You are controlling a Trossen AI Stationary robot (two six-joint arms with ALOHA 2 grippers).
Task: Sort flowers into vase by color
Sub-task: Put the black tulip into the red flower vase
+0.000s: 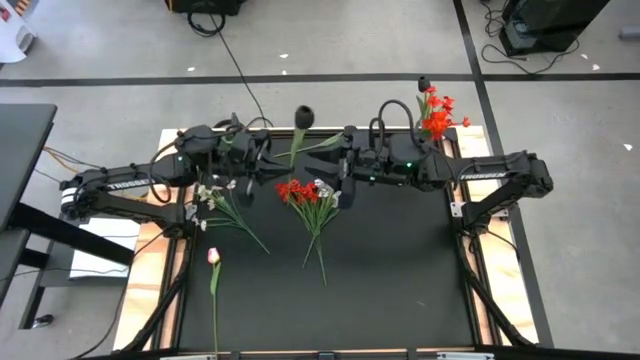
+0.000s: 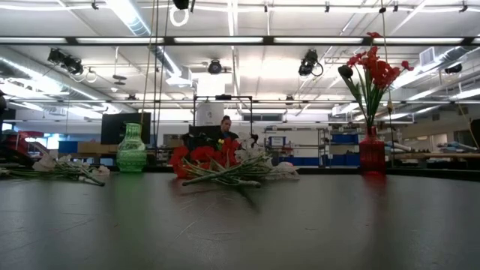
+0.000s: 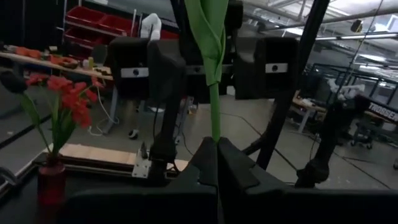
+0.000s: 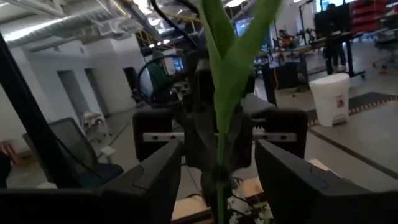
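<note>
A flower with a dark bud point(image 1: 305, 117), a thin green stem and long leaves point(image 1: 322, 144) stands upright above the table's far middle, between the two grippers. My left gripper point(image 3: 216, 148) is shut on its stem. My right gripper point(image 4: 221, 171) is open; its fingers stand either side of the same stem point(image 4: 221, 146) without touching it. A bunch of red blooms point(image 1: 303, 192), a bunch of white blooms point(image 1: 215, 193) and a pink bud point(image 1: 213, 256) lie flat on the black mat. A red vase point(image 2: 372, 154) holds red flowers point(image 1: 437, 113). A green vase point(image 2: 131, 148) stands at the far left. My left gripper pinches the flower's stem point(image 3: 215, 127) between its two fingers, just below the leaves. The fingers come level from the table's left and lie across the stem. The flower is lifted clear of the table and stands upright, its leaves point(image 3: 211, 31) rising above the fingers.
The two arms meet over the far middle of the black mat point(image 1: 400, 280), whose near right is bare. The red bunch lies right below the grippers. Wooden strips point(image 1: 150, 290) edge the table. A person point(image 2: 225, 127) sits in the room beyond the far edge.
</note>
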